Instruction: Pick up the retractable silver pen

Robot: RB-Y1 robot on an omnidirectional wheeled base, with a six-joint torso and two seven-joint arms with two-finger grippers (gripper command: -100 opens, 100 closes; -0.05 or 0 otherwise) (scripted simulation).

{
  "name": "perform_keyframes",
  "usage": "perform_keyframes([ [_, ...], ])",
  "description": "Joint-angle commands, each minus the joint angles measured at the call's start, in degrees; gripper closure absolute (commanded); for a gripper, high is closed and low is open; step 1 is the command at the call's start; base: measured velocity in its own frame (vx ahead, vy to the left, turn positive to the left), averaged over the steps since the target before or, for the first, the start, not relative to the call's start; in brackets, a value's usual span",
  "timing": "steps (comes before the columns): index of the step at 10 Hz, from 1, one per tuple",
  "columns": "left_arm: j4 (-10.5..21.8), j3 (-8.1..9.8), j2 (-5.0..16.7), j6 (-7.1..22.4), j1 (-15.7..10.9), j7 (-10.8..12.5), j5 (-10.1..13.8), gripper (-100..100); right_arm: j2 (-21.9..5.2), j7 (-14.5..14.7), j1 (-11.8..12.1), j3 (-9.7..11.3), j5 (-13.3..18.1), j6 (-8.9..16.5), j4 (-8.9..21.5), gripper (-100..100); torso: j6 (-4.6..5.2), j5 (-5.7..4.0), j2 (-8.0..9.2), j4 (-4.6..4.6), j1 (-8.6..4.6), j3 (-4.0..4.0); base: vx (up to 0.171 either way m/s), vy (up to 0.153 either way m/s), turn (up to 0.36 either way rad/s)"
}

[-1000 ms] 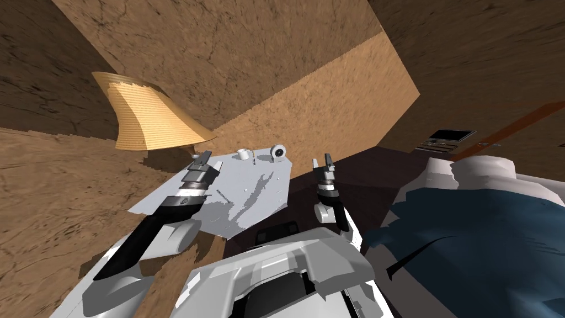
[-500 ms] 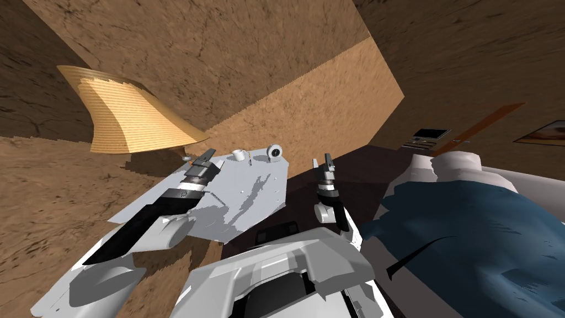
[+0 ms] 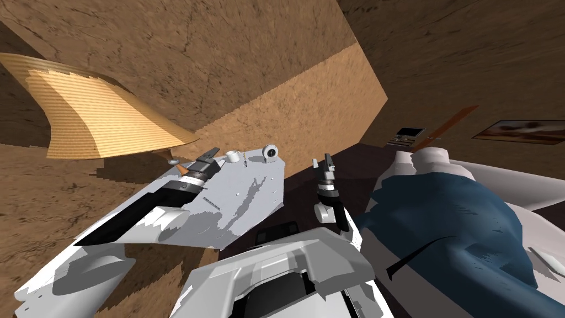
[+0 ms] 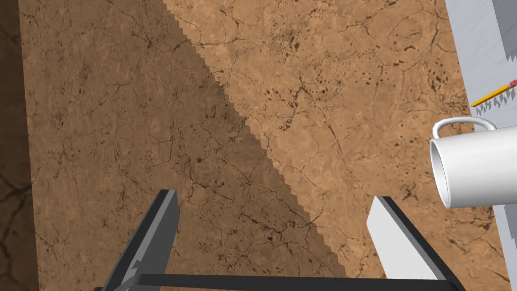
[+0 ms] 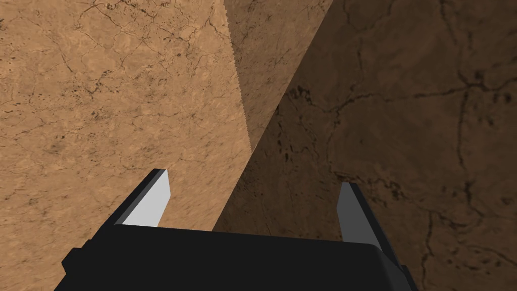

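Left pincer stands wide open with nothing between its blades. Its wrist view looks past the far edge of the bench onto a brown mottled wall. Right pincer is likewise spread and empty, and the head view shows it held off the bench's right side.

I judge the task to be at its start: nothing has been gripped or lifted. The left arm reaches along the bench, and its pincer sits near the far corner, close to the mug. The pen I take to be the thin pale sliver lying flat on the bench just beside the left forearm, well short of the pincer. It is too small to be sure of. If that reading is right, what remains is to bring the pincer over the sliver, line the blades across it, lower, close and lift.

By count there are:
- two pincers, both empty
- one white mug, standing upright
- one yellow pencil with a red end, just beyond the mug
- one round white thing at the far corner
- one likely pen
- one tan ribbed lamp shade off to the left
- one bed with a blue cover to the right
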Motion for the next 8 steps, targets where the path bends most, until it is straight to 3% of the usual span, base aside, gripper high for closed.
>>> perform_keyframes([
  [1, 0.3, 0.13, 1.5, 2.9, -0.9, -0.1, 1.1, -100, 0.0, 0.0, 0.0, 0.0, 0.0, 0.0, 0.0, 0, 0.00, 0.00, 0.00, 0.00, 0.00, 0.00, 0.000, 0.002, -0.089],
  [2, 1.0, 0.45, 3.9, 4.5, -2.4, -0.2, 3.4, -100, 0.0, 0.0, 0.0, 0.0, 0.0, 0.0, 0.0, 0, -0.03, 0.01, 0.00, 0.00, 0.01, 0.00, 0.002, 0.000, -0.167],
  [4, 1.0, 0.45, 4.3, 6.6, -2.4, -0.2, 3.4, -100, 0.0, 0.0, 0.0, 0.0, 0.0, 0.0, 0.0, 0, -0.04, 0.01, -0.01, 0.00, 0.02, 0.00, 0.001, 0.002, -0.048],
  [5, 1.8, 0.68, 6.9, 8.8, -3.8, -0.3, 5.7, -100, 0.0, 0.0, 0.0, 0.0, 0.0, 0.0, 0.0, 0, -0.05, 0.01, 0.01, 0.00, 0.01, 0.01, 0.003, -0.001, -0.195],
  [6, 1.8, 0.68, 7.0, 10.3, -3.8, -0.3, 5.7, -100, 0.0, 0.0, 0.0, 0.0, 0.0, 0.0, 0.0, 0, 0.01, 0.00, -0.01, 0.00, 0.00, 0.00, 0.002, 0.006, -0.107],
  [7, 2.7, 0.81, 9.6, 12.0, -5.2, -0.4, 7.9, -100, 0.0, 0.0, 0.0, 0.0, 0.0, 0.0, 0.0, 0, -0.04, 0.01, -0.01, 0.00, 0.02, 0.00, 0.004, 0.005, -0.199],
  [8, 2.7, 0.81, 9.8, 13.6, -5.2, -0.4, 7.9, -100, 0.0, 0.0, 0.0, 0.0, 0.0, 0.0, 0.0, 0, 0.00, 0.01, -0.02, -0.01, 0.01, -0.01, 0.005, 0.010, -0.095],
])
